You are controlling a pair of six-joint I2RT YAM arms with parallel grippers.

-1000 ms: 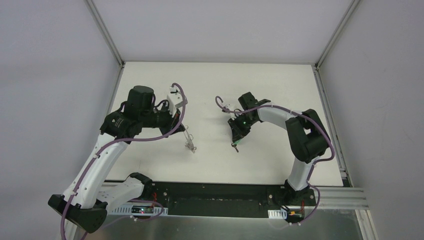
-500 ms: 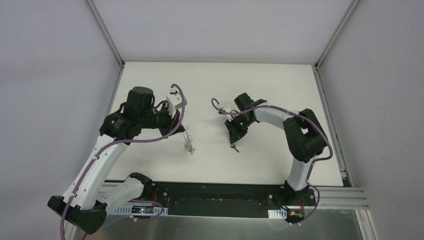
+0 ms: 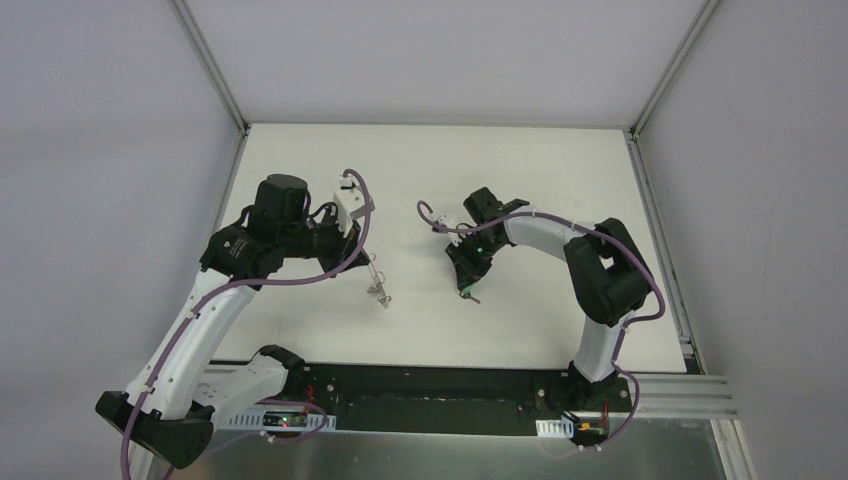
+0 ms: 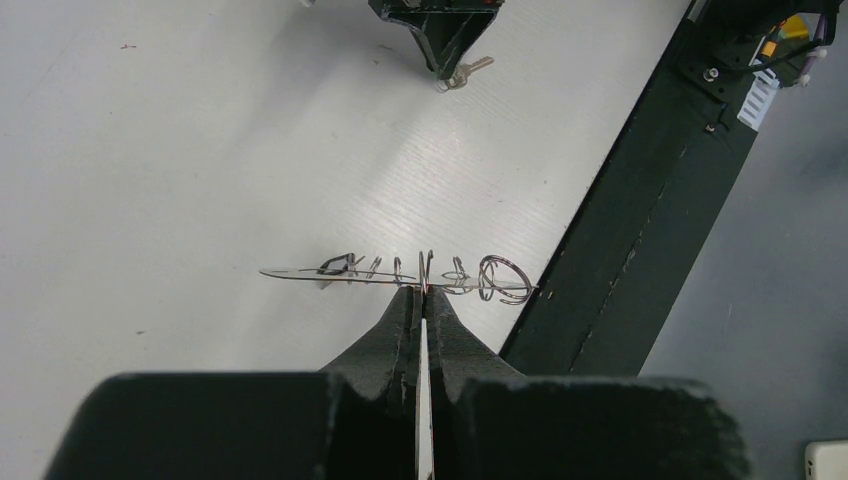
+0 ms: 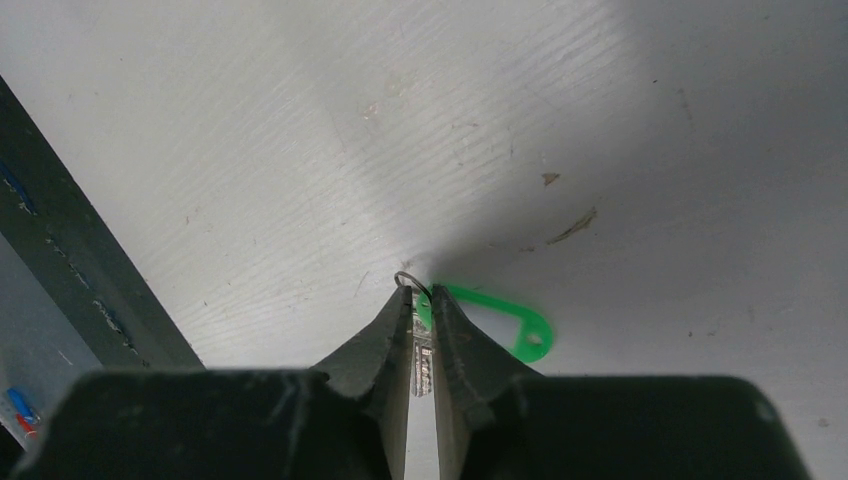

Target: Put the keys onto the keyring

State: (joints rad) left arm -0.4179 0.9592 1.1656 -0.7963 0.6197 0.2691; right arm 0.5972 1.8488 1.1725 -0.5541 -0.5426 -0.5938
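Observation:
My left gripper [image 4: 422, 292] is shut on the keyring [image 4: 492, 278], a thin silver wire loop seen edge-on, with small rings and a dark tag strung along it. In the top view the keyring [image 3: 377, 283] hangs from the left gripper [image 3: 372, 268] well above the table. The right gripper [image 5: 422, 298] is shut on the key [image 5: 420, 350], its thin wire ring clamped between the jaws, its green plastic tag [image 5: 512, 322] sticking out to the right. From above, the right gripper [image 3: 465, 287] points down at the table, about a hand's width right of the keyring.
The black base rail [image 3: 430, 385] runs along the near edge of the white table [image 3: 440, 160]. Purple cables [image 3: 355, 215] loop over both wrists. In the left wrist view the right gripper [image 4: 445, 62] shows at the top with the key.
The right arm's wrist has shifted slightly left with the key in its jaws. The left arm and keyring have barely moved.

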